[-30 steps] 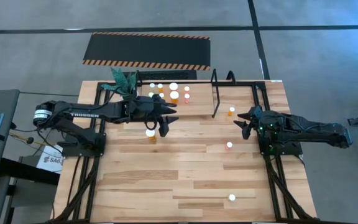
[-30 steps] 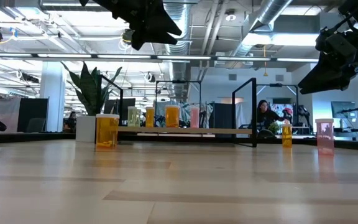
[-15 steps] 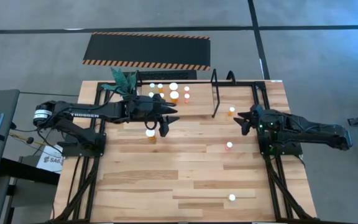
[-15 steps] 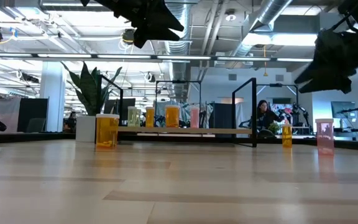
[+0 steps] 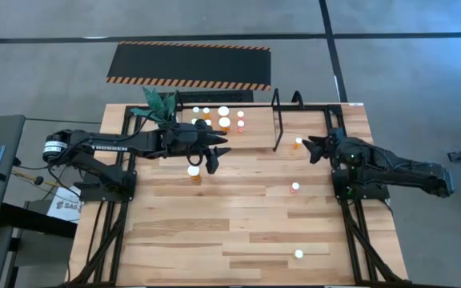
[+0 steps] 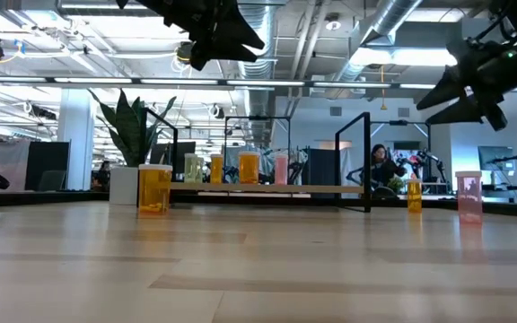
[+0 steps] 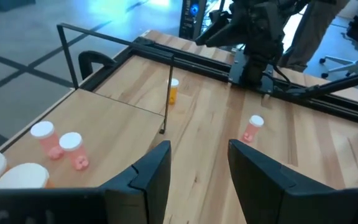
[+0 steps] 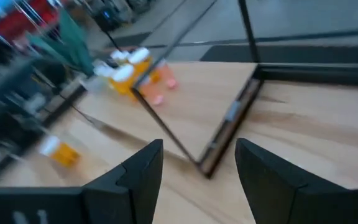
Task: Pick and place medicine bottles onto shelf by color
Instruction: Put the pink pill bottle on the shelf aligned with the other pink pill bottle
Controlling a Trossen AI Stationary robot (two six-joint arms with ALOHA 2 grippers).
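Orange small medicine bottle stands upright, long axis vertical, white cap up, just ahead of the right gripper, whose open fingers hold nothing. Only the low view shows both grippers raised above the table; the right wrist view omits this bottle, while the left wrist view shows it beside the shelf. Left gripper hovers with fingers parted and empty just beyond a larger upright orange bottle.

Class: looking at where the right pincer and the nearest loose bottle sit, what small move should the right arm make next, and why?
Probably lower the open, empty right pincer onto the small orange bottle just beside it. That bottle stands on the table outside the shelf, while the pincer hangs above table height.
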